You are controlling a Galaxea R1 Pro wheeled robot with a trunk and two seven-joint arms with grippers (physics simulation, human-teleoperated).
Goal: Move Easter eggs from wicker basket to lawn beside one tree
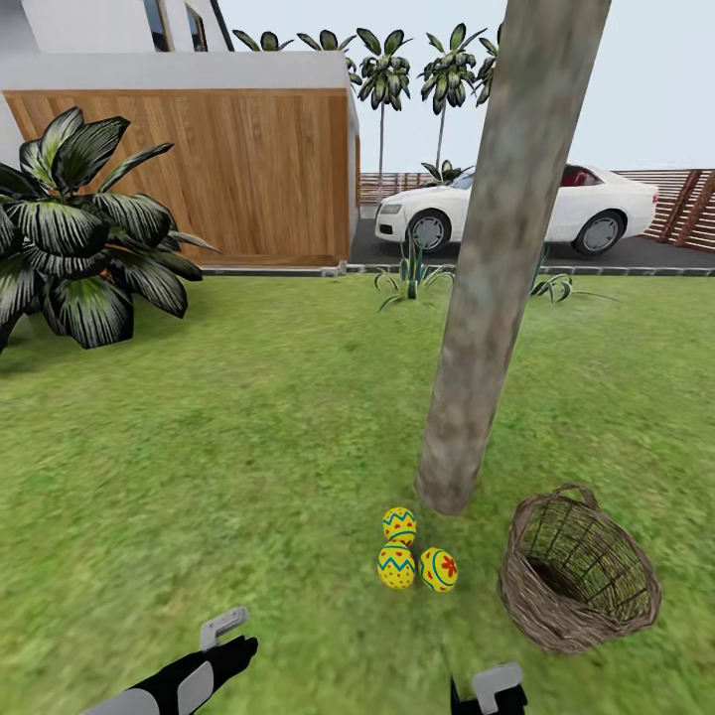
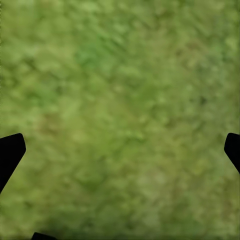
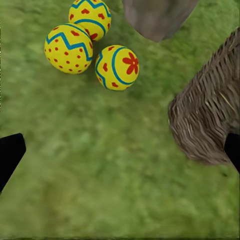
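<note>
Yellow, blue-banded Easter eggs (image 3: 90, 45) lie clustered on the lawn (image 1: 248, 447) at the foot of the tree (image 1: 477, 377), the wicker basket (image 1: 579, 571) tipped just beside them. The right gripper (image 3: 120, 150) hangs spread wide and empty, eggs well ahead of its fingertips (image 3: 10, 155). The left gripper (image 2: 120, 150), likewise wide open, holds nothing over bare grass.

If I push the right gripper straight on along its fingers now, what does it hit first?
Most likely bare lawn. The right gripper is open and points down at grass between the three Easter eggs and the wicker basket; neither sits in its line, though depth is hard to judge.
</note>
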